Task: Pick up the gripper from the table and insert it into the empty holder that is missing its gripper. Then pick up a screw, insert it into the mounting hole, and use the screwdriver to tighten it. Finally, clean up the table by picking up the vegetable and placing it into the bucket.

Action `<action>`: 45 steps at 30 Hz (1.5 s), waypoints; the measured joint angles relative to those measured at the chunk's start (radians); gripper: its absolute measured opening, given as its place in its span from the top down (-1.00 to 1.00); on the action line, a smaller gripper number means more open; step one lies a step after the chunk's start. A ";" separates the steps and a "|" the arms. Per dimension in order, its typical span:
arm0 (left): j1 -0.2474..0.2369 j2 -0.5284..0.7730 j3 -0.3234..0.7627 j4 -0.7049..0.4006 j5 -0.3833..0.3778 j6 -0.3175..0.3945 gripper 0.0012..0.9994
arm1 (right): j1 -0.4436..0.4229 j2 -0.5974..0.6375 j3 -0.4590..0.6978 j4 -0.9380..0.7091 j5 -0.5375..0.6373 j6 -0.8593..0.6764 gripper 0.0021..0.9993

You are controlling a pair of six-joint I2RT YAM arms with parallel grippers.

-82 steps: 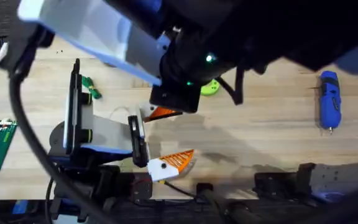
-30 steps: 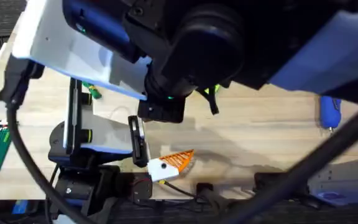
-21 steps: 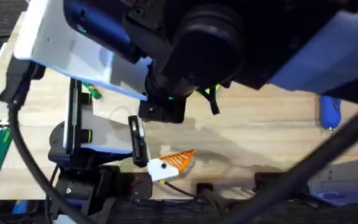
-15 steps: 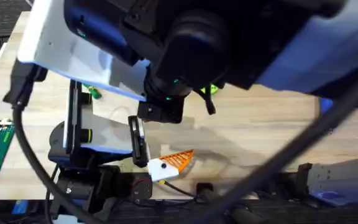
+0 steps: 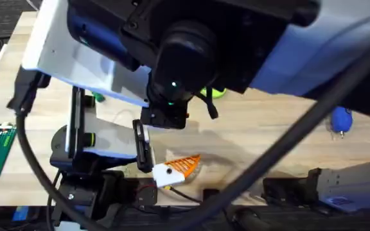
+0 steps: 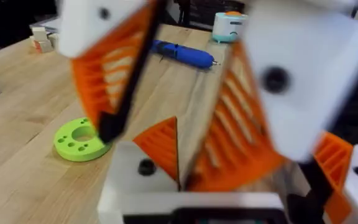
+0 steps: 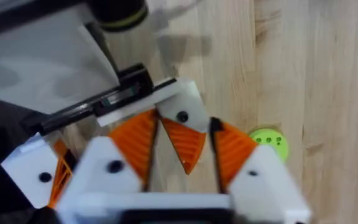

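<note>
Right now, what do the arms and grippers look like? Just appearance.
Both grippers, the left gripper and the right gripper, have white plastic fingers with black screw heads and orange ribbed pads. In the overhead view, an arm close under the camera shows black and blue housings, a white panel, a green indicator light and black cables.

No text, label, brand, number or sign can be read on anything here, whether on the wooden table (image 5: 281,138) or on the things standing on it.
</note>
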 joint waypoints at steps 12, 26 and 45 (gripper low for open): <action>0.000 0.000 0.000 0.000 -0.001 0.002 -0.99 | -0.078 0.000 0.000 0.071 -0.002 0.111 -0.92; 0.000 0.000 0.000 0.000 -0.001 0.002 -0.98 | -0.319 0.000 0.000 0.224 -0.016 0.338 -0.93; 0.000 0.000 0.000 0.000 -0.001 0.006 0.99 | -0.962 -0.357 -0.006 -0.150 0.064 0.558 -0.93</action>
